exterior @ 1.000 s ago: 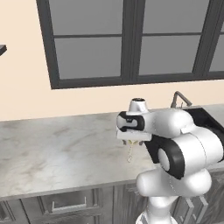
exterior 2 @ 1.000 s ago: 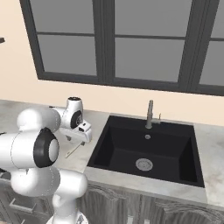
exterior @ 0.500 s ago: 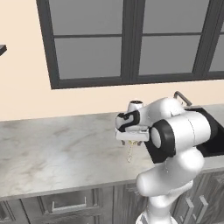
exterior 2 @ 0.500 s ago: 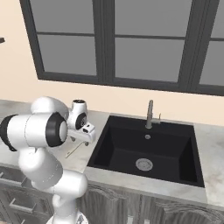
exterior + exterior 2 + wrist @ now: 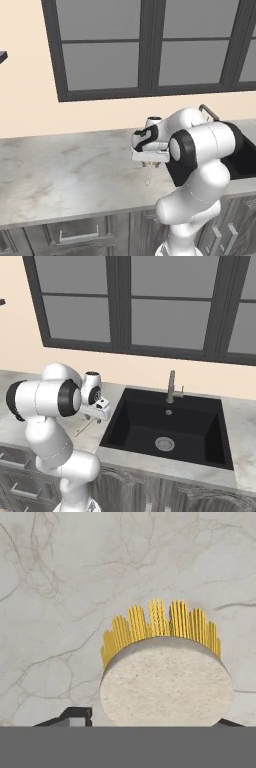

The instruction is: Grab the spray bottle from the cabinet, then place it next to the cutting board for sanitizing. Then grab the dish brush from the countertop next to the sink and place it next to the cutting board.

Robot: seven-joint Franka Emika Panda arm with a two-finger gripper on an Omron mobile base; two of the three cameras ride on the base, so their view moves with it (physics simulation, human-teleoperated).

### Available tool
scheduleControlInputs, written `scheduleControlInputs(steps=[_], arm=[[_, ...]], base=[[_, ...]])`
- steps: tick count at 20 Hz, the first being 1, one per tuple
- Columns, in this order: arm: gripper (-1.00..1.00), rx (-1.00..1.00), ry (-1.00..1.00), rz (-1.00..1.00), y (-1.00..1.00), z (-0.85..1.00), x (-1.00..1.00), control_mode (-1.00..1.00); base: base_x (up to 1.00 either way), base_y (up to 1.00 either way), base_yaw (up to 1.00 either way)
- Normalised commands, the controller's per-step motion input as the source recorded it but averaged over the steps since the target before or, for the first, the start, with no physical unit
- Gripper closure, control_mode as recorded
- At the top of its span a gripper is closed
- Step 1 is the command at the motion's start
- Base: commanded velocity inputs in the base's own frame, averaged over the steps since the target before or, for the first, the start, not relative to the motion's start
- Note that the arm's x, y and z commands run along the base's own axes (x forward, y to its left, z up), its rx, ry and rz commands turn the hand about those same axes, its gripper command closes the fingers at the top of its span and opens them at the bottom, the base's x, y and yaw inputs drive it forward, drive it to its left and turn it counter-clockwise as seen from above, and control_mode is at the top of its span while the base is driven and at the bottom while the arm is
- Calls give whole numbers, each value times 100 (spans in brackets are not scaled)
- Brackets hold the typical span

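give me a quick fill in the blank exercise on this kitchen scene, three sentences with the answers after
1. The dish brush has bristles coloured ____.
2. The dish brush lies on the marble-patterned ____.
3. The basin of the sink is coloured ____.

Missing words: yellow; countertop; black

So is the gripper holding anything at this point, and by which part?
Cannot be told. The gripper is down over the dish brush, fingertips either side of its round head, but a closed grip is not visible.
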Motion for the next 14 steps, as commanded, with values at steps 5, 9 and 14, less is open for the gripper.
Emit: scheduleControlInputs(steps=[5,9,14], arm=[[100,0,0,0,0,-18,0,-100],[100,0,0,0,0,-4,0,-100],[100,0,-1,0,0,4,0,-100]], base=[[0,0,0],[0,0,0],[0,0,0]])
